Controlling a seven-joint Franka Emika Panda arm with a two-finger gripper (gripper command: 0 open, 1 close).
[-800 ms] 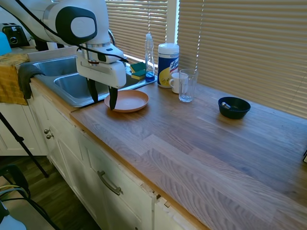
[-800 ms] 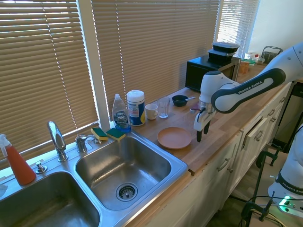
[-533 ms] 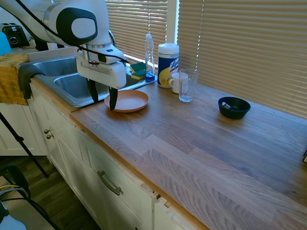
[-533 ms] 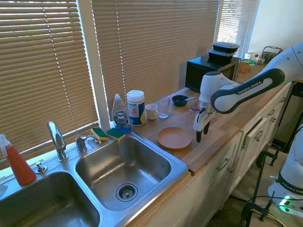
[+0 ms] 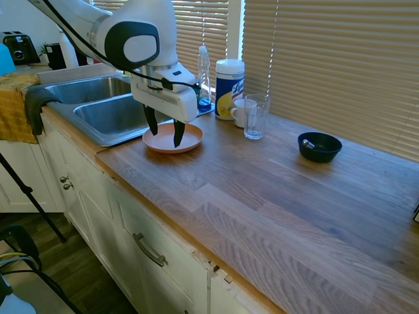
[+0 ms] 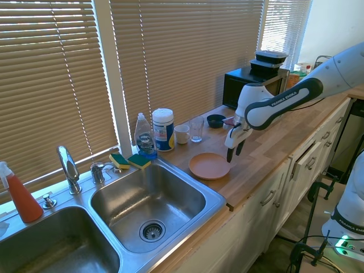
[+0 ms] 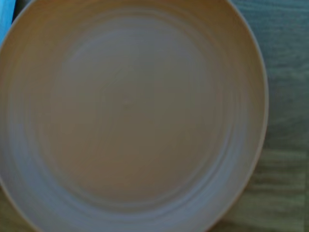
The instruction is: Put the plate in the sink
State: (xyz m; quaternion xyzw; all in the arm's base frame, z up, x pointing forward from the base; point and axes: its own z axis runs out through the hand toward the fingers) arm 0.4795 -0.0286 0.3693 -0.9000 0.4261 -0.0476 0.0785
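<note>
The salmon-orange plate lies flat on the wooden counter, just beside the right basin of the steel sink. My gripper hangs open directly over the plate, both fingers pointing down well above it, nothing held. In the second exterior view the gripper shows at the right edge of the plate, with the sink to its left. The plate fills nearly the whole wrist view, blurred.
Behind the plate stand a dish soap bottle, a wipes canister, a white mug and a glass. A dark bowl sits farther right. Sponges and the faucet line the sink's back.
The gripper has moved slightly, to a spot more squarely over the plate, toward the window. It stays open. The plate has not moved.
</note>
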